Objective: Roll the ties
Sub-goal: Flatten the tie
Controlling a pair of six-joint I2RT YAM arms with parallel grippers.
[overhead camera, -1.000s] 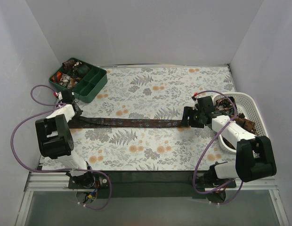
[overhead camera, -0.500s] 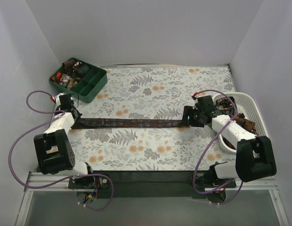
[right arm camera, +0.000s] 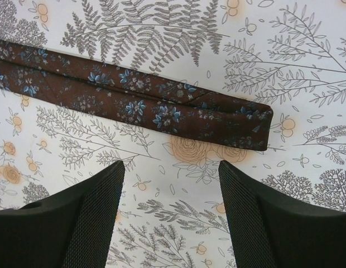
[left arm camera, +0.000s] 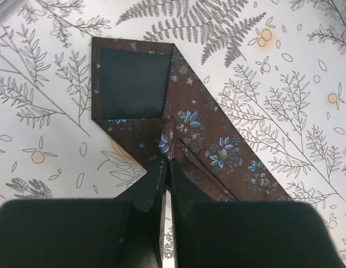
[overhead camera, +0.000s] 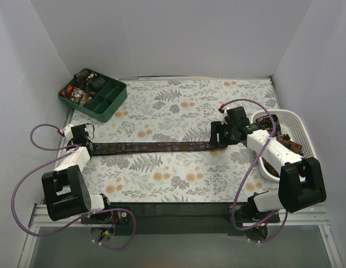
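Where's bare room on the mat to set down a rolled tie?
Free: the mat behind the tie, between tray and basket; also the strip between tie and near edge. Crowded: along the tie itself.

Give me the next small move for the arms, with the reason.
Probably lower the right gripper onto the narrow end of the tie and close. The tie lies flat across the table, the left gripper is shut on its wide end, and the right one hangs open above the narrow end, holding nothing.
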